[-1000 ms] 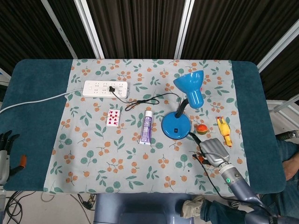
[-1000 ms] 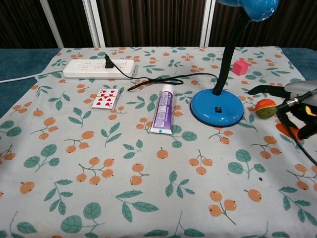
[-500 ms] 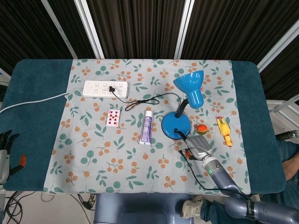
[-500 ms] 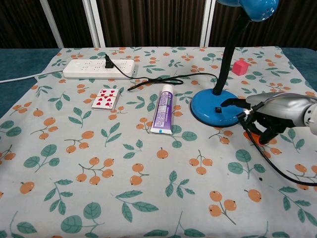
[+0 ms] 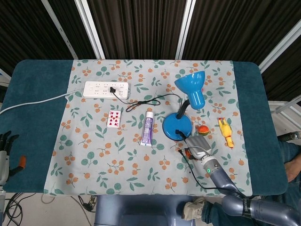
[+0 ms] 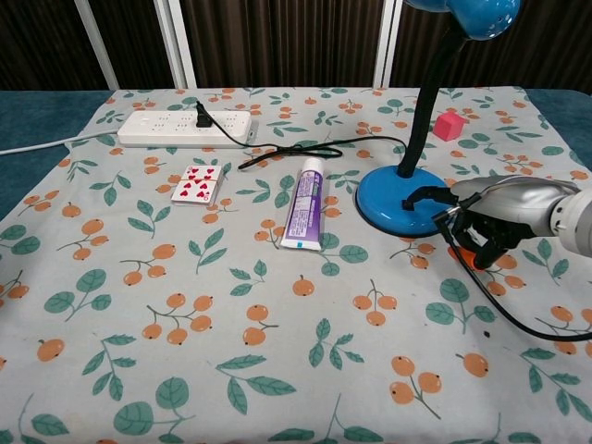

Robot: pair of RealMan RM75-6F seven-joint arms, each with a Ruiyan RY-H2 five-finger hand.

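A blue desk lamp stands right of centre, its round base (image 5: 177,127) (image 6: 405,202) on the flowered cloth and its shade (image 5: 192,88) tilted up. My right hand (image 5: 196,151) (image 6: 490,217) sits just beside the base, on the side nearest me. One dark finger reaches onto the base near its small switch, and the other fingers curl down, holding nothing. The hand hides an orange and green ball (image 5: 202,130) from the chest view. My left hand (image 5: 4,153) hangs off the table's left edge, fingers apart and empty.
A white power strip (image 5: 106,89) with the lamp's black cord (image 5: 150,101) plugged in lies at the back left. A heart playing card (image 5: 113,118) and a toothpaste tube (image 5: 148,128) lie mid-table. A yellow rubber chicken (image 5: 225,132) and a pink cube (image 6: 449,125) are on the right.
My right hand has moved left from beside the ball to the lamp base, and one finger now rests on the base. The left hand has stayed put.
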